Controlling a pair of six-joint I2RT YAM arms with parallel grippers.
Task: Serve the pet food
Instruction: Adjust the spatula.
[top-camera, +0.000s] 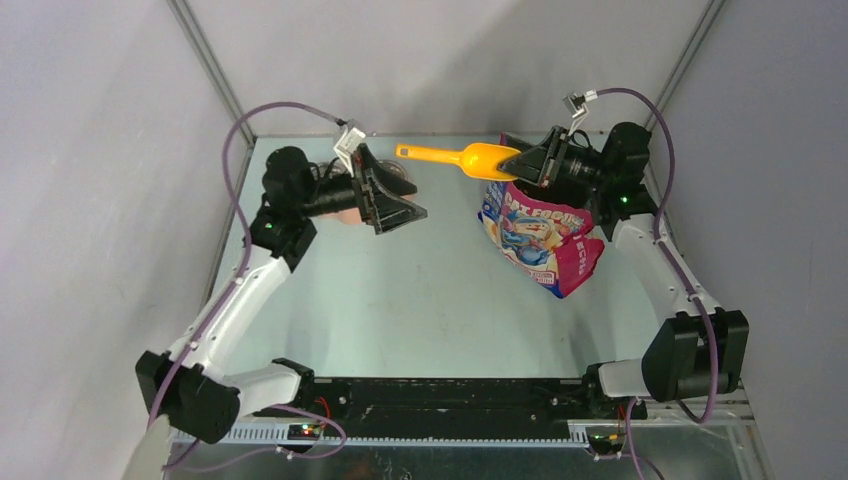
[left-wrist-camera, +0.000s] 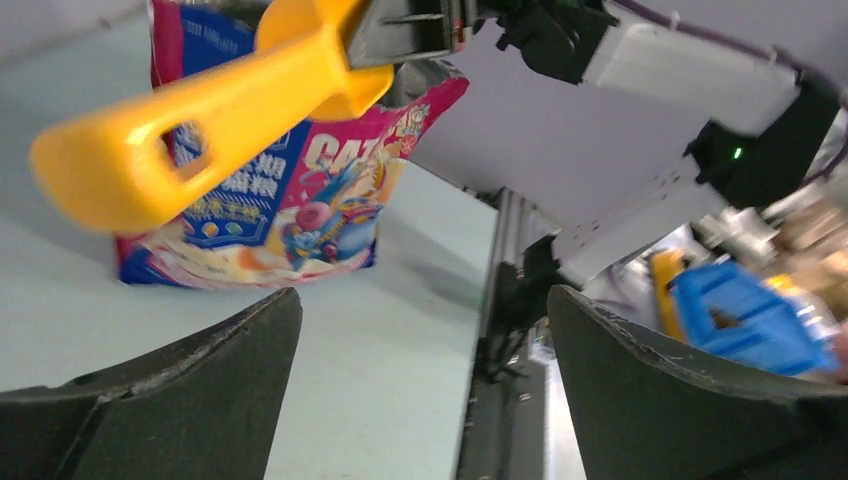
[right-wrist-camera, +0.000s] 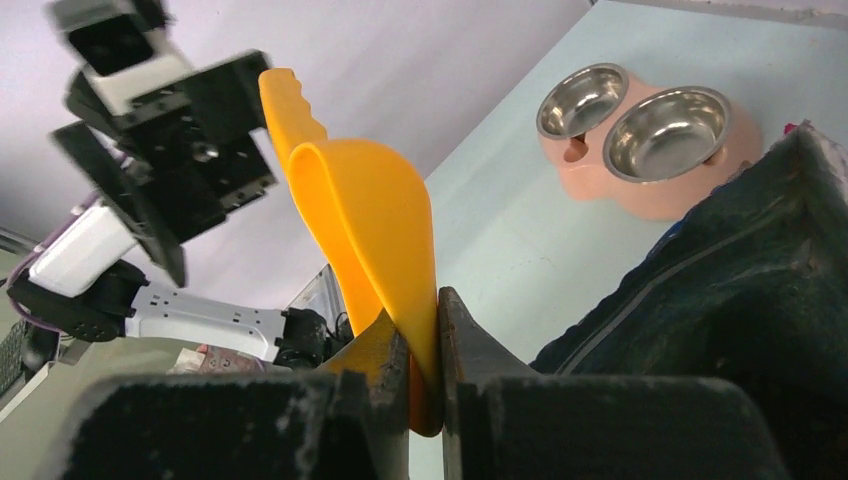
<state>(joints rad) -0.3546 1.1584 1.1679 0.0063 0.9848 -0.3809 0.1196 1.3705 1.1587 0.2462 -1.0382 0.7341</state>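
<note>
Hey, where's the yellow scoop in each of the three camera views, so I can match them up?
Top external: the scoop lies top centre, handle pointing left.
Left wrist: upper left, handle toward the camera, in front of the cat food bag.
Right wrist: centre, rising from the pinching fingers.
Shared landmark: the right gripper clamped on the scoop's bowl.

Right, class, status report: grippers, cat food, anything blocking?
Left gripper open, empty, overhanging empty feeder. Right gripper shut on orange scoop above cat food bag.
</note>
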